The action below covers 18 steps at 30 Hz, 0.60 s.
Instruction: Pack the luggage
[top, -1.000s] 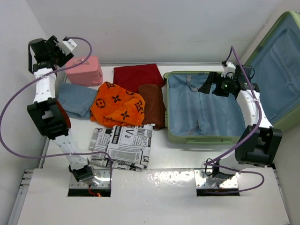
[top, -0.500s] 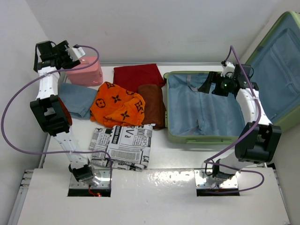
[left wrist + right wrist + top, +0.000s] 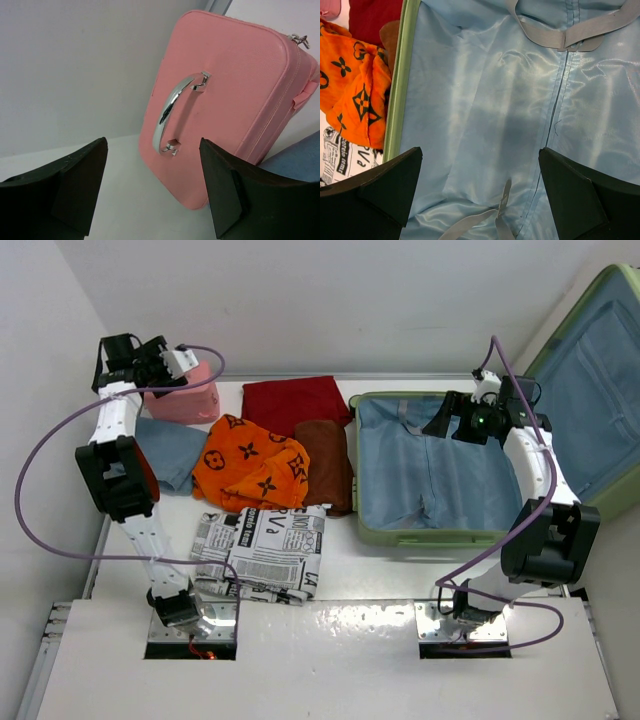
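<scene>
The luggage (image 3: pixel 420 537), a large light-green suitcase, lies open at the right with its lid (image 3: pixel 590 380) leaning back. Only straps lie on its blue lining (image 3: pixel 495 100), and its green rim (image 3: pixel 399 90) runs down the left of the right wrist view. My right gripper (image 3: pixel 445 420) hovers open over the case's back half, and nothing sits between the jaws of my right gripper (image 3: pixel 480 152). At the back left, my left gripper (image 3: pixel 160 368) hangs above a small pink case (image 3: pixel 190 400). In the left wrist view my left gripper (image 3: pixel 152 150) stands open and empty, facing the pink case (image 3: pixel 235 85) and its metal handle (image 3: pixel 172 107).
Folded clothes lie left of the suitcase: a dark red one (image 3: pixel 295 400), an orange patterned one (image 3: pixel 250 465), a brown one (image 3: pixel 325 460), a blue one (image 3: pixel 170 450) and a newspaper-print one (image 3: pixel 265 545). The wall runs close behind the pink case.
My left gripper has swung right from the far back-left corner to above the pink case. The right arm has held still.
</scene>
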### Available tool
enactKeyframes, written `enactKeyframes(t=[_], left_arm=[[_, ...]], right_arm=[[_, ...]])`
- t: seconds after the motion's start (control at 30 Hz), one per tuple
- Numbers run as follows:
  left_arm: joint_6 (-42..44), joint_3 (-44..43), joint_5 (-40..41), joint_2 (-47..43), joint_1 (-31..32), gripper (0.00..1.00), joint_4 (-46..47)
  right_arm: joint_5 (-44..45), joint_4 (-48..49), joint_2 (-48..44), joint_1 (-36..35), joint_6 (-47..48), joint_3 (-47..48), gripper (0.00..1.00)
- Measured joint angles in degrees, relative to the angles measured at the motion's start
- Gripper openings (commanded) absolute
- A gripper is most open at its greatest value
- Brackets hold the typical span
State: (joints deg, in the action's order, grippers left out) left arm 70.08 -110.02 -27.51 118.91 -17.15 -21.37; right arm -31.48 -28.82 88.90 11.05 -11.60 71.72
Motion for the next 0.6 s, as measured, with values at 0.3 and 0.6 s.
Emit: enactKeyframes(t=[0.3, 0.6], left_arm=[[-0.1, -4.2, 2.8, 7.1, 0.7, 0.76, 1.4], [0.1, -4.7, 7.0, 9.5, 2.6, 0.57, 8.9]], right_arm=[[0.5, 0.0, 0.0, 0.0, 0.0, 0.0, 0.99], [0.9, 0.0, 0.5, 0.0, 0.0, 0.0, 0.99]])
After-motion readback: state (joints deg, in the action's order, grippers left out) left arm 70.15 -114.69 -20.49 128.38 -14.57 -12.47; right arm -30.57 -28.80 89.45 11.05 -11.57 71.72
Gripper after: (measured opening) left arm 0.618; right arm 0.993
